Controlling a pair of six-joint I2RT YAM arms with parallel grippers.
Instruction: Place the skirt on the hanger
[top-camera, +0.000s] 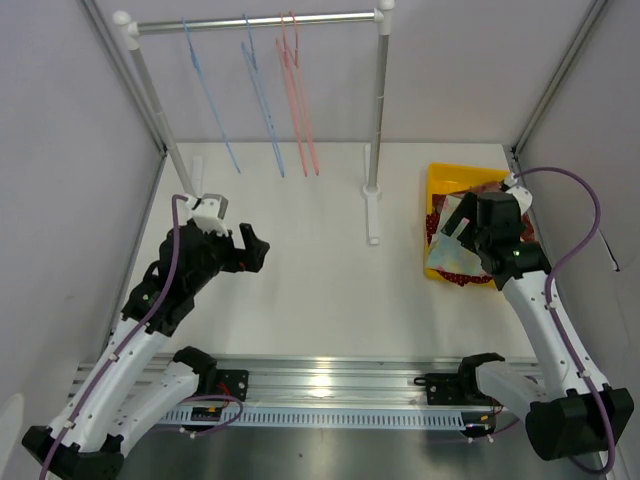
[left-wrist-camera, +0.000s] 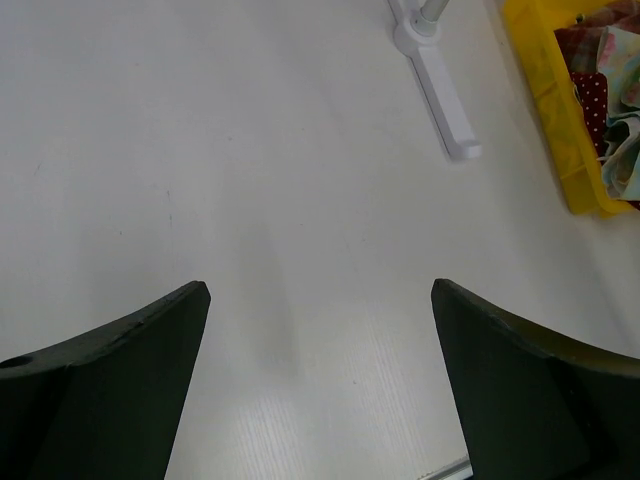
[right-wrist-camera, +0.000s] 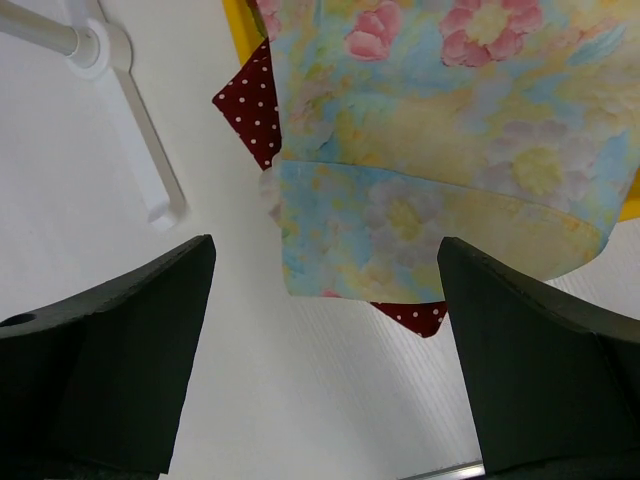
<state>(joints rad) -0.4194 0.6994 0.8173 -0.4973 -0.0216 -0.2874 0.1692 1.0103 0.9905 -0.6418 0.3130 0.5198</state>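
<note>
Skirt (right-wrist-camera: 440, 150) at the right edge of the counter (top-camera: 300, 300) looked light and floppy, so we'd pinch its folded hem (right-wrist-camera: 400, 235); both jaws gaped wide.

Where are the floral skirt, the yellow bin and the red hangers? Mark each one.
floral skirt (right-wrist-camera: 450, 150), right wrist view, middle of the cloth.
yellow bin (top-camera: 447, 174), top external view, far rim.
red hangers (top-camera: 300, 115), top external view, mid-length of the wires.

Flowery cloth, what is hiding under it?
A dark red cloth with white dots peeks out under the flowery cloth. Most of it is covered. Both hang over the yellow bin edge.
</note>
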